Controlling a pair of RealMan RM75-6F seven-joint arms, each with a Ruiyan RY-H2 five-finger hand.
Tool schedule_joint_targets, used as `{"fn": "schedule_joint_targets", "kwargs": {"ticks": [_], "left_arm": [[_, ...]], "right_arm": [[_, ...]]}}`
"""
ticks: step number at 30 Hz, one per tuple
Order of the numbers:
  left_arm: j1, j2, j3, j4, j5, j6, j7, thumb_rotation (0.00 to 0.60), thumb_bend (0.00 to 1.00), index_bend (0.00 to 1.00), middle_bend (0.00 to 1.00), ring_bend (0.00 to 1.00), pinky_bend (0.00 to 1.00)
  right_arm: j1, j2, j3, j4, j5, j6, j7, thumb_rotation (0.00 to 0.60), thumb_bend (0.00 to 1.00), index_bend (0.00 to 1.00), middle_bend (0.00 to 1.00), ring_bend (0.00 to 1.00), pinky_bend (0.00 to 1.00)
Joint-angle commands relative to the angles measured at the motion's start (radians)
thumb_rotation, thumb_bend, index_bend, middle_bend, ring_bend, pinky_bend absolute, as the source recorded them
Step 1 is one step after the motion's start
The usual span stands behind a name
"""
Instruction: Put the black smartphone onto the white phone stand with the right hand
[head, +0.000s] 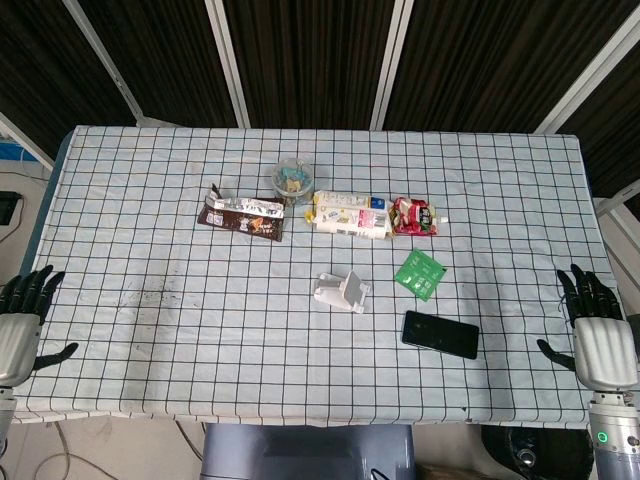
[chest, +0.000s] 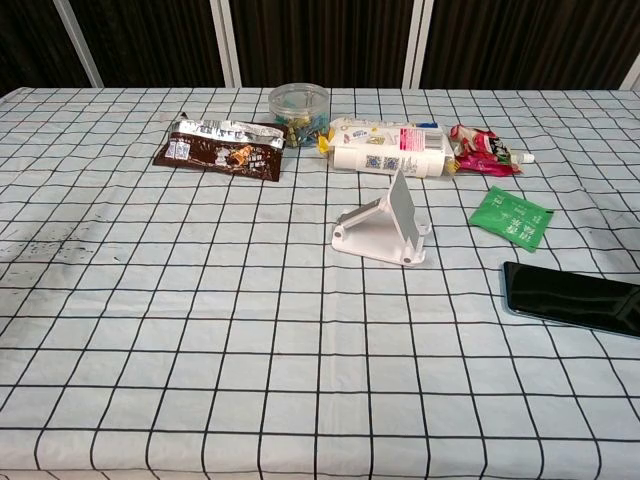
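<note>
My right hand (head: 603, 335) is waiting at the desk's right edge, fingers apart and empty; the black smartphone (head: 440, 334) is lying just inward, long axis pointing toward my fingers, white phone stand (head: 341, 291) beyond.

The desk (head: 150, 330) wears a white cloth crossed by a black grid, with a grey smudge at its left side. The smartphone (head: 440, 334) is glossy black; the phone stand (head: 340, 292) is plain white. A green sachet (head: 420, 272) carries white print. The snack wrapper (head: 241, 216) is dark brown and silver, the bottle (head: 350, 213) white with yellow, the pouch (head: 414, 216) red. The round tub (head: 294, 179) is clear. Both the left hand (head: 22, 318) and the right hand (head: 596, 325) have black fingers (head: 585, 288) on silver-grey palms.
</note>
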Motion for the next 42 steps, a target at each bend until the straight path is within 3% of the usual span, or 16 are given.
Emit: {"fn": "schedule_joint_targets", "kwargs": {"ticks": [1,18,23,29,36,42], "left_arm": [[-0.001,-0.003,0.000,0.002,0.005,0.004,0.007,0.600,0.00,0.00,0.00,0.00,0.00],[0.002,-0.004,0.000,0.002,0.006,0.009,-0.007,0.600,0.00,0.00,0.00,0.00,0.00],[-0.001,-0.005,0.000,-0.001,0.004,0.003,-0.002,0.600,0.00,0.00,0.00,0.00,0.00],[-0.004,-0.008,-0.002,0.001,0.002,0.000,-0.001,0.600,0.00,0.00,0.00,0.00,0.00],[-0.010,-0.003,-0.001,0.000,-0.001,-0.016,-0.016,0.600,0.00,0.00,0.00,0.00,0.00],[-0.012,0.002,0.001,0.002,0.005,-0.018,-0.033,0.600,0.00,0.00,0.00,0.00,0.00]], "right_arm": [[-0.001,0.007,-0.002,-0.006,0.008,-0.009,-0.001,0.600,0.09,0.00,0.00,0.00,0.14],[-0.004,0.023,-0.014,-0.060,0.000,-0.017,-0.013,0.600,0.09,0.00,0.00,0.00,0.14],[0.002,0.049,-0.016,-0.156,-0.001,-0.034,-0.037,0.600,0.10,0.00,0.00,0.00,0.14],[0.031,0.062,-0.019,-0.326,0.068,-0.114,-0.159,0.600,0.14,0.00,0.05,0.00,0.14],[0.087,-0.028,0.002,-0.449,0.243,-0.193,-0.332,0.600,0.15,0.02,0.10,0.00,0.14],[0.139,-0.156,0.030,-0.438,0.350,-0.192,-0.453,0.600,0.16,0.03,0.10,0.00,0.14]]}}
